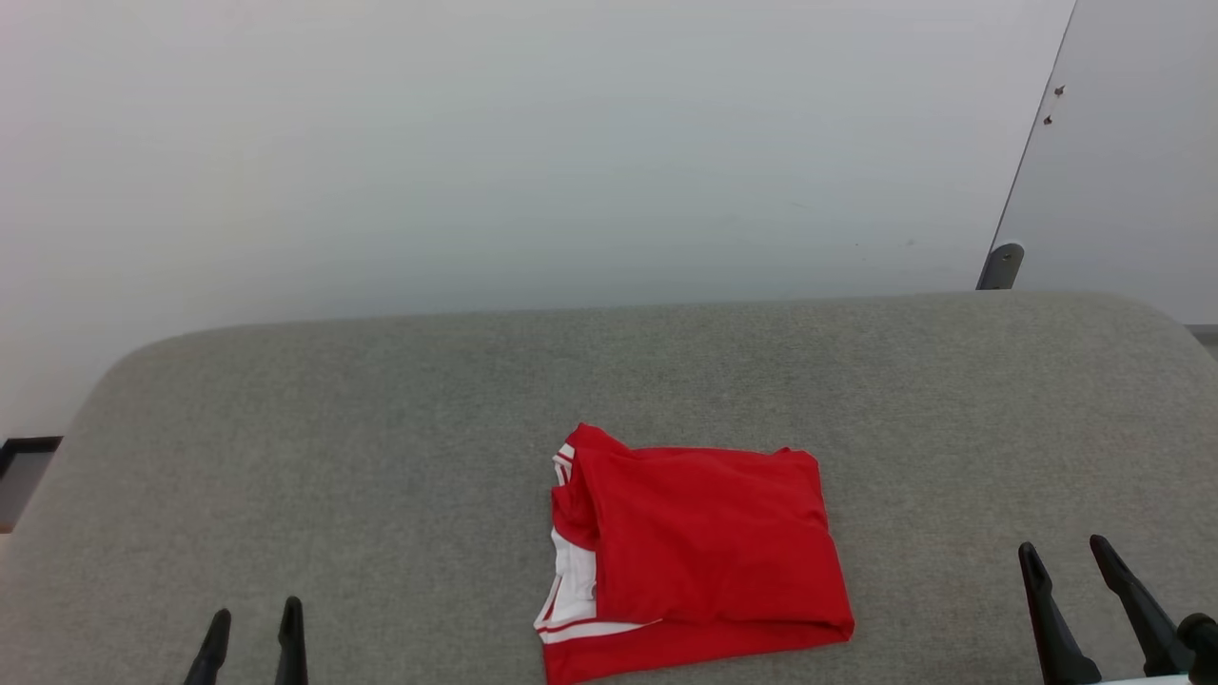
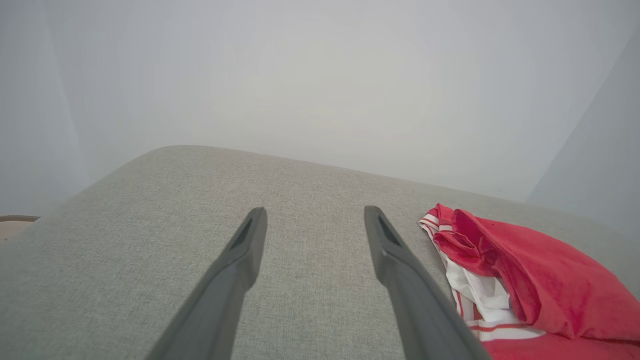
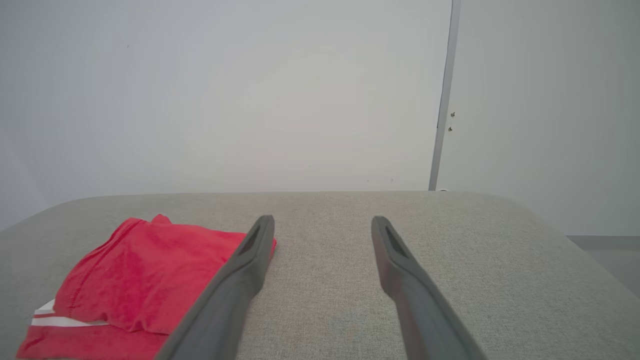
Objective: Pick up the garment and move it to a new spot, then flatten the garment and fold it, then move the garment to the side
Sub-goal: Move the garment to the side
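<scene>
- Red and folded into a compact, roughly square packet, the T-shirt (image 1: 704, 552) lies on a grey woven cushion (image 1: 381, 428), toward 6 o'clock of the head view and a little right of centre.
- Its top layer is plain red. At the packet's 8 o'clock edge a white sleeve end with red-and-white striped trim peeks out from under that layer, and more striped trim shows at the 10 o'clock corner.
- At 7 o'clock in the head view the left gripper (image 1: 255, 618) shows just its two dark fingertips, well apart from the shirt, over bare cushion.
- At 4 o'clock the right gripper (image 1: 1062, 544) stands on the shirt's other side, also clear of it, with more of its fingers showing.
- Both sets of jaws are spread wide with nothing between them (the wrist views show grey fabric in each gap).
- From the left wrist, the shirt sits at 4 o'clock, just beyond the nearer finger; I cannot tell whether that finger touches the cloth.
- From the right wrist, the shirt sits at 8 o'clock, partly hidden behind one finger.
- Behind the cushion rises a pale wall (image 1: 476, 143), and at 2 o'clock a grey panel (image 1: 1132, 143) leans in, with two small screws near its edge.
</scene>
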You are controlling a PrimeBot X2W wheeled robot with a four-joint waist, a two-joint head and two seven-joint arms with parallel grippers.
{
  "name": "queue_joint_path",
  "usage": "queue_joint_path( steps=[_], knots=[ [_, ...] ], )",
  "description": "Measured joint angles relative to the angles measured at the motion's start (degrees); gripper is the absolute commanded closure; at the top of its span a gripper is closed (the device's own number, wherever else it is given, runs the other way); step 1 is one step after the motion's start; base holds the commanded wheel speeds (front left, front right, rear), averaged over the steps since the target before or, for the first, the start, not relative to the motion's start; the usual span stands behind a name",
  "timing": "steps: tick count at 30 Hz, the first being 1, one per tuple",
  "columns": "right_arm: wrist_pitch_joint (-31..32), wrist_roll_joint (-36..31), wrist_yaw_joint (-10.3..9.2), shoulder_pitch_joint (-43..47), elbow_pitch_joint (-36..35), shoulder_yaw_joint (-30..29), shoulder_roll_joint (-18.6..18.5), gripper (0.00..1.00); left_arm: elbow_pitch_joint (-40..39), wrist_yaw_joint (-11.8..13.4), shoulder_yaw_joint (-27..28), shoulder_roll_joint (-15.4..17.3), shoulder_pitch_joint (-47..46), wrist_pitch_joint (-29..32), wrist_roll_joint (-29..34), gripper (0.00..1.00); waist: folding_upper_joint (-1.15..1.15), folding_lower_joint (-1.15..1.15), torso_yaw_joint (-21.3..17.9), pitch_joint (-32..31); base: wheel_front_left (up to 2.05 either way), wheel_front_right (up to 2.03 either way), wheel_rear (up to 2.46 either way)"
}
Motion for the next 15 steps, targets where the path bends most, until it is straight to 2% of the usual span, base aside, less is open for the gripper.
queue_joint_path(
  steps=[7,15],
  knots=[
    [0.00,0.34,0.00,-0.06,1.13,1.18,-0.08,0.00,-0.26,-0.04,-0.38,-0.01,-0.25,0.00,0.68,0.00,0.00,0.00,0.75,0.55,0.00,0.00,0.00],
    [1.15,3.09,0.00,-5.95,6.80,7.12,-2.91,0.00,-0.78,-0.07,-1.47,0.80,-1.87,0.01,1.45,0.00,0.00,0.00,3.44,2.04,0.00,0.00,0.00]
  ],
)
